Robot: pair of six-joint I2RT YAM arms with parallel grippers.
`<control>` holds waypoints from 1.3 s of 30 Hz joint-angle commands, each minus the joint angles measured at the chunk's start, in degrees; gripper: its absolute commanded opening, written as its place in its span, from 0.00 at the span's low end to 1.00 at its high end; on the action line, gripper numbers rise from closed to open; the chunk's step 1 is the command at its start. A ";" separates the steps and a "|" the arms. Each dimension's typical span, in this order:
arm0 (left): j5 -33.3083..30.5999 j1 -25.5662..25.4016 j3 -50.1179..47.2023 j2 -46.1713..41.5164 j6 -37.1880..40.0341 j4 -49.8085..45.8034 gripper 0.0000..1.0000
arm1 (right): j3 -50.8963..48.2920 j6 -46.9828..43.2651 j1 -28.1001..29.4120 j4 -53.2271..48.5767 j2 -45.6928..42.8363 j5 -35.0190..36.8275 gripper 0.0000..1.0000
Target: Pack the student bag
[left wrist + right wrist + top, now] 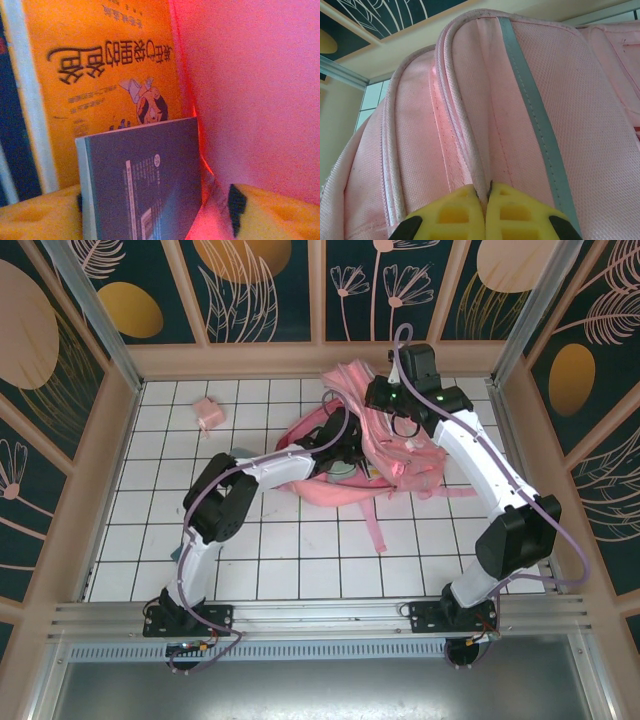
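The student bag (pixel 400 455) lies upper centre on the desk (pixel 300 550); the right gripper (pixel 486 205) is clamped on its piped rim (pixel 467 145); inside, the left gripper (pixel 155 212) stands open around a grey book (pixel 145 180); best to hold the rim high and seat that book flat against the orange book (pixel 100 75).

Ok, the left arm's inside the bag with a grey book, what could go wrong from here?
The right gripper pinches just a thin seam of the student bag; if that slips, the fabric could drop onto the left arm. The grey book stands loose between the left gripper's open fingers, in front of the orange book, so it may tip or get dragged out when the arm withdraws.
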 commanded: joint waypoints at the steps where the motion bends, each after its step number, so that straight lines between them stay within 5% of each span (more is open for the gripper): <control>1: -4.67 -0.26 2.38 -5.90 5.97 -5.38 0.78 | 0.01 1.84 -0.50 7.31 -3.65 -1.51 0.00; 11: -11.60 0.83 -3.55 -16.02 9.14 -13.44 0.83 | -2.79 2.43 -0.64 9.70 -3.06 -2.49 0.00; 27: -23.09 14.89 -29.74 -38.89 4.70 -22.48 0.83 | -10.26 4.91 1.19 17.12 -3.32 -5.14 0.00; 39: -18.75 25.04 -35.55 -35.64 -2.28 -20.95 0.69 | -10.91 4.35 3.66 18.85 -2.12 -5.97 0.00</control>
